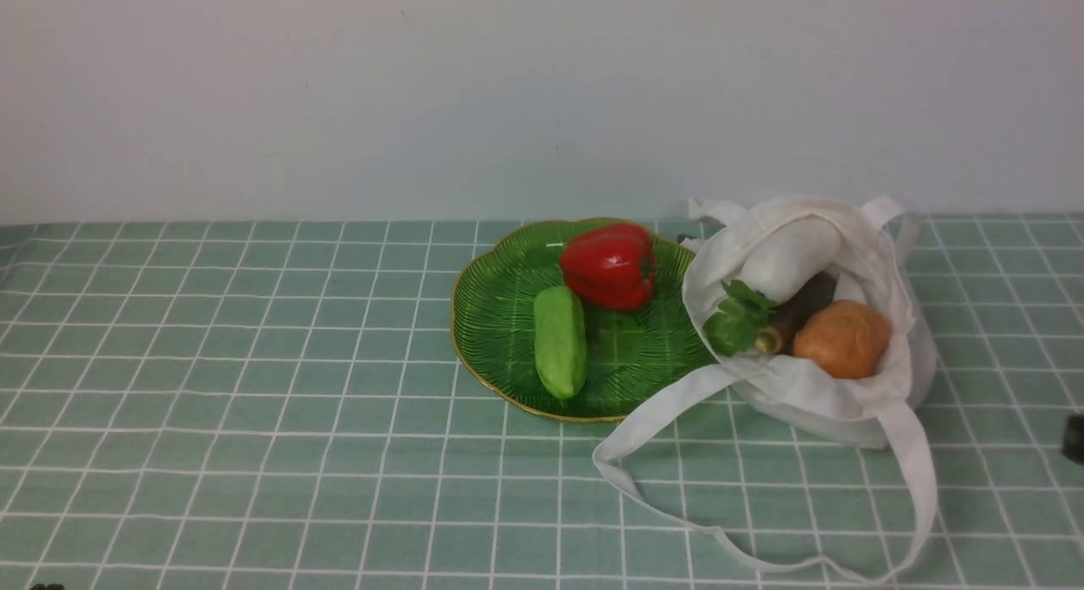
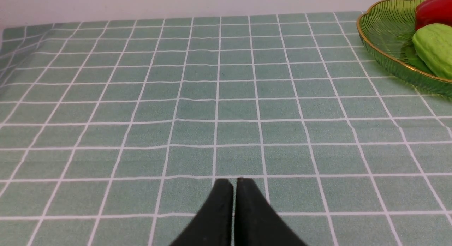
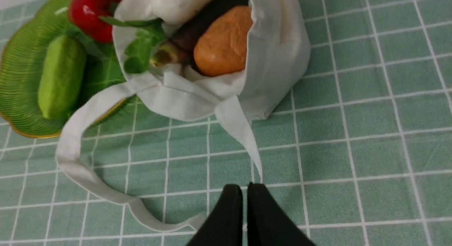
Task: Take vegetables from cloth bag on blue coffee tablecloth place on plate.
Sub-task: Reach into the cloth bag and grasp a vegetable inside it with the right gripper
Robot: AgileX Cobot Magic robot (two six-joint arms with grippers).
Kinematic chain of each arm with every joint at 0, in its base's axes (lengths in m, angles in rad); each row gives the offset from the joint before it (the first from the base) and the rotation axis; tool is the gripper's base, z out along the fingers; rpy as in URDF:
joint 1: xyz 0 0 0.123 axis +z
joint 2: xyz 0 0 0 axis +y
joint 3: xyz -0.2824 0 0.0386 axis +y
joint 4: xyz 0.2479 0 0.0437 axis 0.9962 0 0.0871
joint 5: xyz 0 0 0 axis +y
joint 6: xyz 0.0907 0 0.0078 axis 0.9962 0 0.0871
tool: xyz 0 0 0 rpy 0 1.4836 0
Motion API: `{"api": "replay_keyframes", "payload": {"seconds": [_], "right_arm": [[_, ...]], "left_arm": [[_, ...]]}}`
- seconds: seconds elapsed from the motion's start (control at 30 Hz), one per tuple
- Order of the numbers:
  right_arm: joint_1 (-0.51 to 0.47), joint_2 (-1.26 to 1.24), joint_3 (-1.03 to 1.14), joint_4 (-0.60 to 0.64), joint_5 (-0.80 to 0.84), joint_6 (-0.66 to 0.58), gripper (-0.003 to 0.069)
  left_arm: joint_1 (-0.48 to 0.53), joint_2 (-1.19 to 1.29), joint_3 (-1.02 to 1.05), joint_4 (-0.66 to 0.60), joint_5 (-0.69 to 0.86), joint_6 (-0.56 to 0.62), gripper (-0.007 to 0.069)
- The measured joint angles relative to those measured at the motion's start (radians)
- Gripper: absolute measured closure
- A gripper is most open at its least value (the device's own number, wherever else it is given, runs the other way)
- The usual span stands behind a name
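Observation:
The white radish [image 1: 792, 256] lies in the open white cloth bag [image 1: 847, 404], its green tuft [image 1: 737, 319] toward the plate. The tuft also shows in the right wrist view [image 3: 141, 50]. The bag stands on the blue-green checked tablecloth [image 1: 254, 361], touching the right side of the dark green plate [image 1: 474, 319]. My right gripper [image 3: 244, 187] is shut and empty, well above the cloth in front of the bag [image 3: 279, 55], near one strap. My left gripper [image 2: 233, 182] is shut and empty over bare cloth, well left of the plate [image 2: 385, 30].
A red bell pepper [image 1: 610, 264] and a light green cucumber [image 1: 561, 340] lie on the plate. A dark long vegetable [image 1: 796, 311] and an orange round item [image 1: 843, 338] also sit in the bag. A long strap loop [image 1: 677, 505] trails toward the front edge.

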Motion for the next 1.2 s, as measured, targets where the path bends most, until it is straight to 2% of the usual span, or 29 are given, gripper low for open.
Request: {"api": "replay_keyframes", "payload": {"seconds": [0.07,0.2,0.27,0.33,0.43,0.57,0.87,1.2], "right_arm": [[0.0,0.1,-0.054,0.029,-0.021,-0.007,0.058],[0.003,0.294,-0.172,0.107,-0.05,-0.035,0.0436],[0.006,0.41,-0.26,0.154,-0.052,-0.044,0.0328],[0.006,0.497,-0.336,0.198,-0.052,-0.046,0.0249],[0.006,0.616,-0.421,0.247,-0.052,-0.048,0.0154],[0.006,0.777,-0.53,0.323,-0.089,-0.029,0.0068],[0.006,0.978,-0.619,0.411,-0.205,0.001,0.0057],[0.006,1.127,-0.697,0.446,-0.311,0.002,0.0062]], "left_arm": [[0.0,0.0,0.0,0.0,0.0,0.0,0.0632],[0.0,0.0,0.0,0.0,0.0,0.0,0.0632],[0.0,0.0,0.0,0.0,0.0,0.0,0.0632],[0.0,0.0,0.0,0.0,0.0,0.0,0.0632],[0.0,0.0,0.0,0.0,0.0,0.0,0.0632],[0.0,0.0,0.0,0.0,0.0,0.0,0.0632],[0.0,0.0,0.0,0.0,0.0,0.0,0.0632],[0.0,0.0,0.0,0.0,0.0,0.0,0.0632]]}}
